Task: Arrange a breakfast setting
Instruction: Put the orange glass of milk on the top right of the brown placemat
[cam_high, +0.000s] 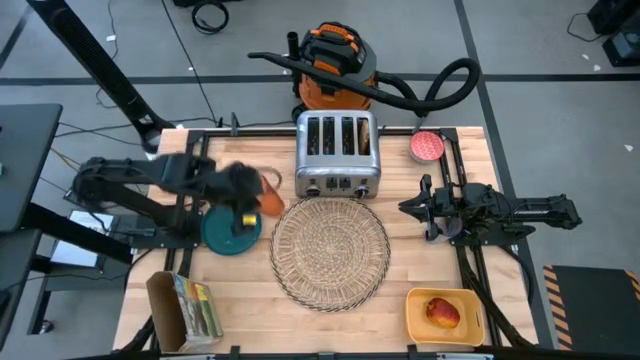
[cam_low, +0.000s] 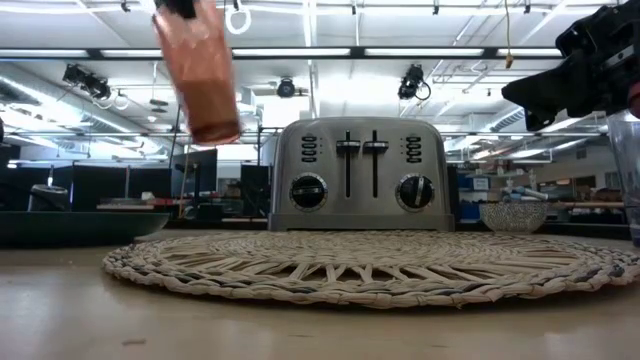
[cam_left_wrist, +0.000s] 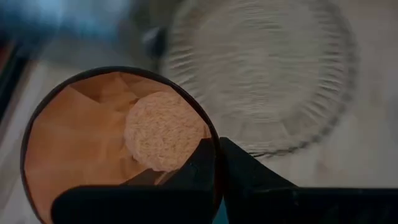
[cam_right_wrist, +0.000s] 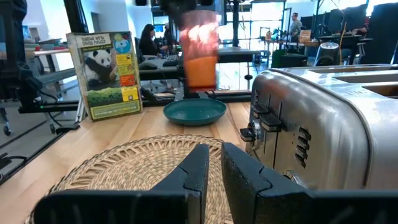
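We are looking down on the left gripper (cam_high: 262, 196) — it is pinching the orange cup (cam_high: 270, 203) by its rim, lifted upright at left of centre, the woven placemat (cam_high: 330, 250) lying just right — nearer this arm.

A chrome four-slot toaster (cam_high: 338, 155) stands at the table's twelve o'clock edge, its two levers and two dials facing the table's middle. At five o'clock sits a square yellow tray (cam_high: 444, 316). At seven o'clock an open cereal box with a panda on it stands upright. Beyond the light wooden table (cam_high: 240, 300), at twelve o'clock, an orange-and-black shop vacuum (cam_high: 335, 60) rests on the grey floor, its black hose (cam_high: 450, 85) curling toward one o'clock.
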